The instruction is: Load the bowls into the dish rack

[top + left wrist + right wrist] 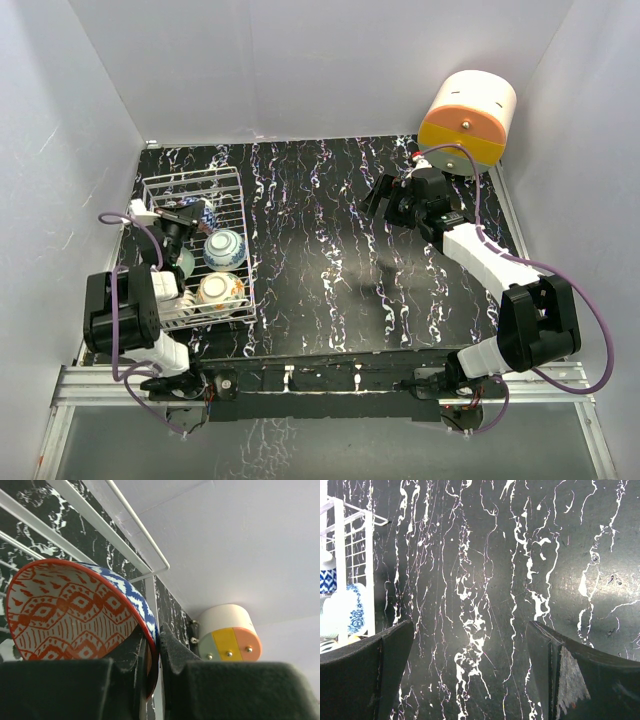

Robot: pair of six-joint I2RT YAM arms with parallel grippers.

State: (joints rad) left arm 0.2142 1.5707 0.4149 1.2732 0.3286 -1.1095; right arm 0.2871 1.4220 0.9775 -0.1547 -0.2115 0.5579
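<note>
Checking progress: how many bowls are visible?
4, in or over the dish rack: red-patterned bowl pinched by the left gripper, blue-patterned bowl mid-rack, yellowish bowl nearest, mint-green bowl beside the left arm, which may hide another.

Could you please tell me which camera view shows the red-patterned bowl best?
Left wrist: the red-patterned bowl shows large, its rim in the left gripper. Top external shows only a sliver at the dish rack; right wrist, nothing surely it.

White walls (300,60); black marbled tabletop (330,250); orange-cream drawer unit (467,118) far right.
</note>
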